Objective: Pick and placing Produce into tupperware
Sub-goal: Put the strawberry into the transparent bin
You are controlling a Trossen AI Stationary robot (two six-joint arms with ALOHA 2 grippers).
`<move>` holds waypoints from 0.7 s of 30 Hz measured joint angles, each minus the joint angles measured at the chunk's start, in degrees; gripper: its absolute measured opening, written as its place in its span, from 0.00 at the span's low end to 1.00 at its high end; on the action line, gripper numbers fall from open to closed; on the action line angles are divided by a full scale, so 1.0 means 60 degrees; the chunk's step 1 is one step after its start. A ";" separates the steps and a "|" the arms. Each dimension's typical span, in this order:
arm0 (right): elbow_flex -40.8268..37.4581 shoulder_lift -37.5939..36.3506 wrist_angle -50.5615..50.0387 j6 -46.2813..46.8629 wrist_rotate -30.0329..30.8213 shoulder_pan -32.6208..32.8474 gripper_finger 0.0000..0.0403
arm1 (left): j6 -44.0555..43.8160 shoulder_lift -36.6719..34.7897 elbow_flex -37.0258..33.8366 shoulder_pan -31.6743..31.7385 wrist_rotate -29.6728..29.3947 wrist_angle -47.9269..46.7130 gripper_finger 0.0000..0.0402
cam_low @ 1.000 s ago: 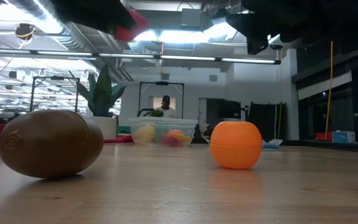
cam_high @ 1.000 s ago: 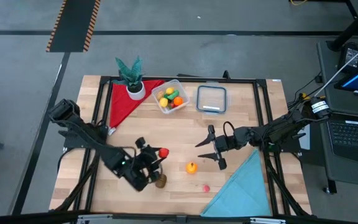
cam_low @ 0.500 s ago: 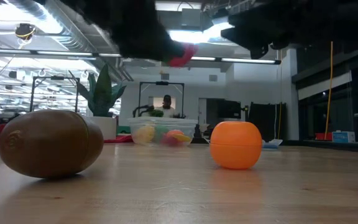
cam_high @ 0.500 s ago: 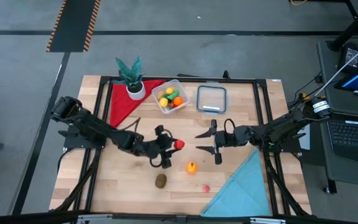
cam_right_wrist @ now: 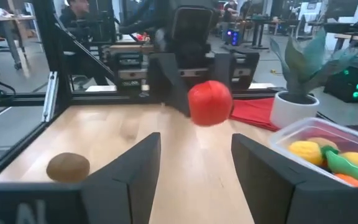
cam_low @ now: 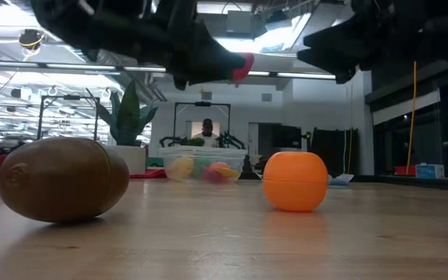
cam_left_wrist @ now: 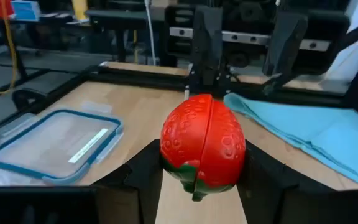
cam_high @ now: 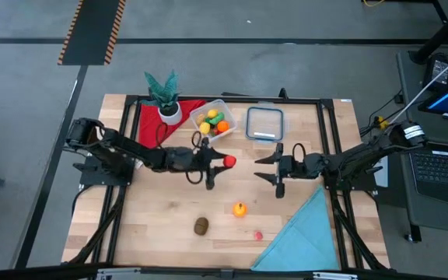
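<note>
Strawberry (cam_left_wrist: pixel 202 146) clamped in left jaws (cam_high: pixel 218 162) has travelled up from the desk (cam_high: pixel 208 194) front toward tupperware (cam_high: pixel 214 119); drop comes next. Right jaws (cam_high: pixel 274 169) apart, empty.

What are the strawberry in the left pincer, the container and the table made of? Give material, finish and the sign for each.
Strawberry: likely moulded plastic, slightly glossy; centre seam, dimpled skin.
Container: clear plastic, smooth; the fruit shows through its wall.
Table: wood, seemingly matt; pale planks with visible grain.
</note>
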 joint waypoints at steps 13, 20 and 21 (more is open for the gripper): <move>-0.0318 -0.0176 -0.0015 0.0248 0.0977 -0.0693 0.50 | 0.0292 0.0000 -0.0830 0.1783 0.0631 0.1376 0.40; -0.0318 -0.0176 -0.0008 0.0070 0.2372 -0.1338 0.50 | 0.0576 0.0000 -0.0834 0.2597 -0.0362 0.1202 0.40; -0.0317 -0.0176 -0.0008 -0.0032 0.2378 -0.1415 0.50 | 0.0619 0.0000 -0.0834 0.2713 -0.0437 0.1195 0.40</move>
